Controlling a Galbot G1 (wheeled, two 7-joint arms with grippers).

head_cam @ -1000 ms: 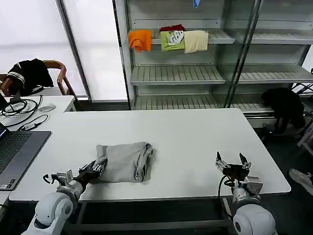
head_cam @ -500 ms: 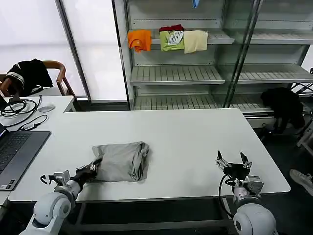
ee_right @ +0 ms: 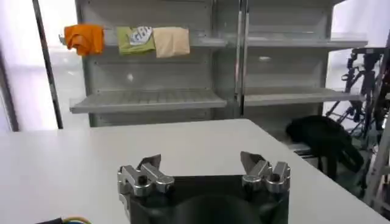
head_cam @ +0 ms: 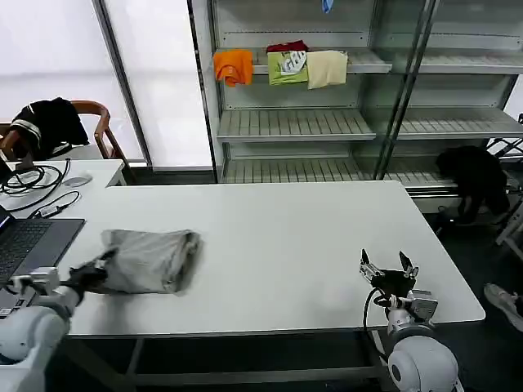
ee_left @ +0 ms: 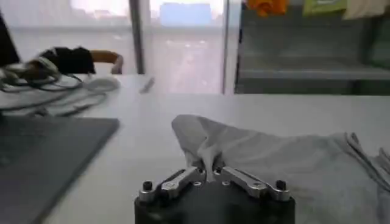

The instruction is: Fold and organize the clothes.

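The clothes are one light grey T-shirt (head_cam: 149, 259), folded into a rough bundle on the white table (head_cam: 294, 237) near its left front corner. My left gripper (head_cam: 98, 270) is shut on the bundle's near-left edge. In the left wrist view the grey fabric (ee_left: 292, 164) spreads away from the left gripper (ee_left: 209, 171), with a pinched fold of cloth rising between the closed fingertips. My right gripper (head_cam: 388, 267) hovers open over the table's right front part, far from the shirt; the right wrist view shows the right gripper (ee_right: 200, 162) with nothing between its spread fingers.
A laptop (head_cam: 24, 257) lies at the table's left edge, close to the shirt, with cables (head_cam: 33, 181) behind it. A chair with a black garment (head_cam: 49, 122) stands at far left. Behind the table, shelves (head_cam: 294, 122) hold orange, green and cream folded garments (head_cam: 282, 67).
My left gripper has dragged the folded T-shirt leftward across the table, toward the laptop. The right gripper has stayed in place, still open.
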